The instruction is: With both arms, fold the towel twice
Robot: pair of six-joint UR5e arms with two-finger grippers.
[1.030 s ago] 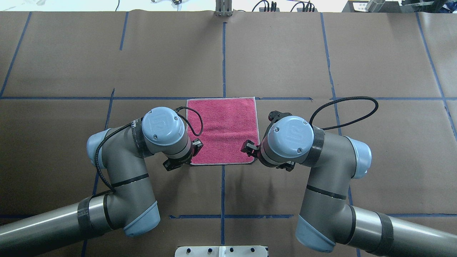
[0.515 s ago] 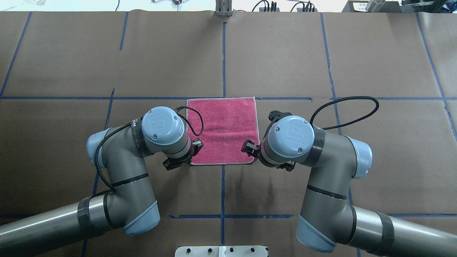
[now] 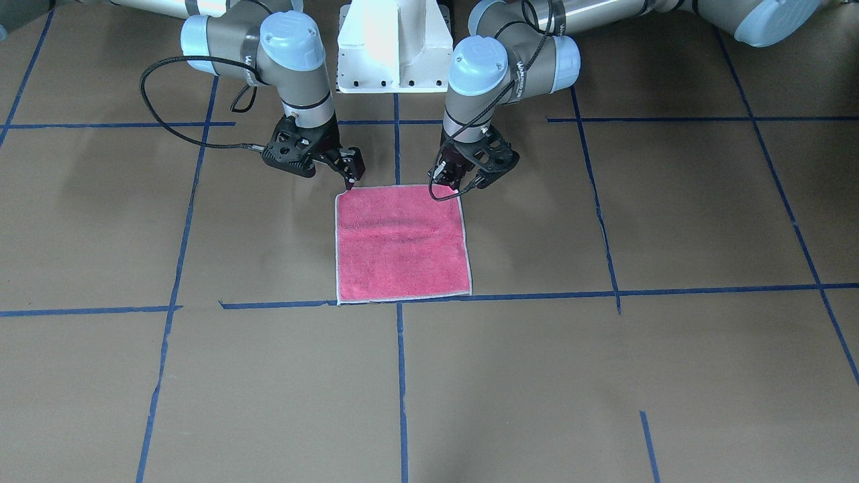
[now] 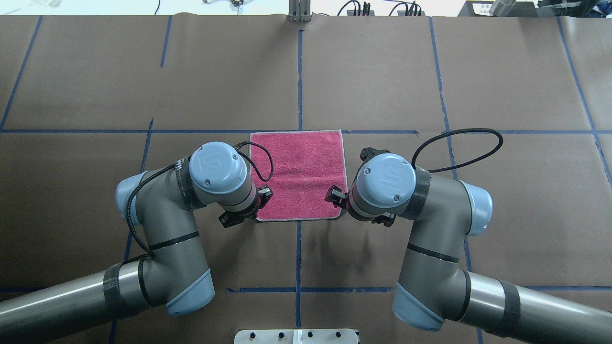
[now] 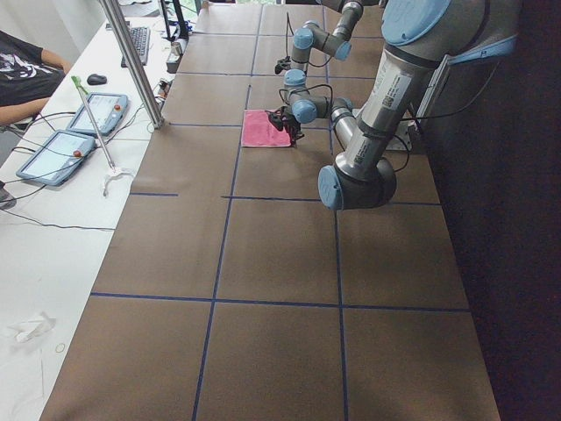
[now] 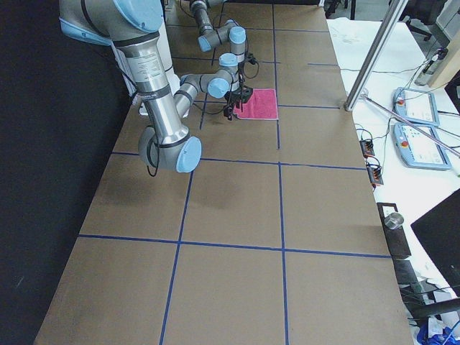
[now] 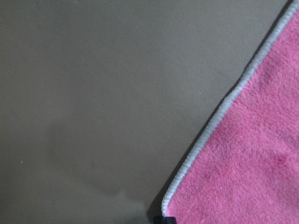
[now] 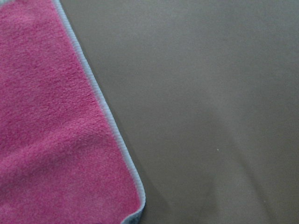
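Observation:
The towel [image 4: 299, 174] lies flat on the table, pink-red face up, with a pale border; it also shows in the front view [image 3: 400, 245]. My left gripper [image 4: 256, 210] is down at its near left corner, fingers closed on the corner. The left wrist view shows that corner [image 7: 243, 172] right at a black fingertip [image 7: 164, 219]. My right gripper [image 4: 340, 206] is down at the near right corner, open just above it. In the right wrist view that corner [image 8: 56, 140] curls up slightly at its tip. In the front view only the left gripper [image 3: 458, 186] pinches the towel's far edge.
Brown paper with blue tape lines [image 4: 299, 81] covers the table. The white pedestal base [image 3: 394, 47] stands between the arms. Black cables loop beside both wrists [image 4: 459, 148]. Tablets and a keyboard sit off the table in the exterior left view [image 5: 61, 149].
My right arm has shifted slightly inward toward the towel; its elbow and cable loop moved left. The left arm and the towel have not visibly moved.

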